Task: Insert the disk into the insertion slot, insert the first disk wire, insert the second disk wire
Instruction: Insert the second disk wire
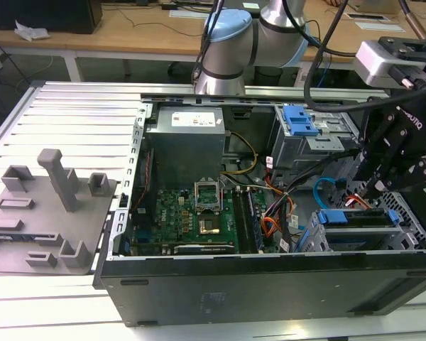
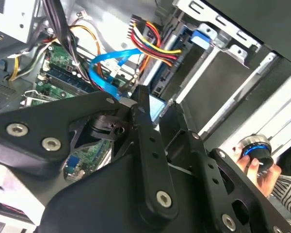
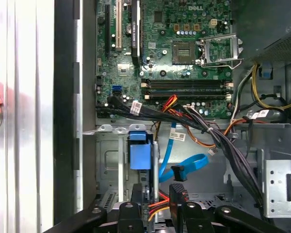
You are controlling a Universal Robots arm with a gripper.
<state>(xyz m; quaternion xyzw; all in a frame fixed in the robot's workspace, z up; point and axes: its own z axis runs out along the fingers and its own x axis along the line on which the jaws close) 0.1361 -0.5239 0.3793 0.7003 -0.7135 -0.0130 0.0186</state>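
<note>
In the exterior view, your gripper (image 1: 373, 190) is hovering over the blue-framed disk (image 1: 358, 217) lying in the perforated metal insertion slot (image 1: 410, 234). In the second wrist view, its black fingers (image 2: 148, 141) are standing apart. In the first wrist view, the flat light-blue second disk wire (image 3: 184, 167) is looping nearby.

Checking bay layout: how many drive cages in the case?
2: tall grey cage with blue latch, far side at the exterior view's right; low perforated cage holding the disk, nearer the camera. The case is partly covered, so another may be hidden.
</note>
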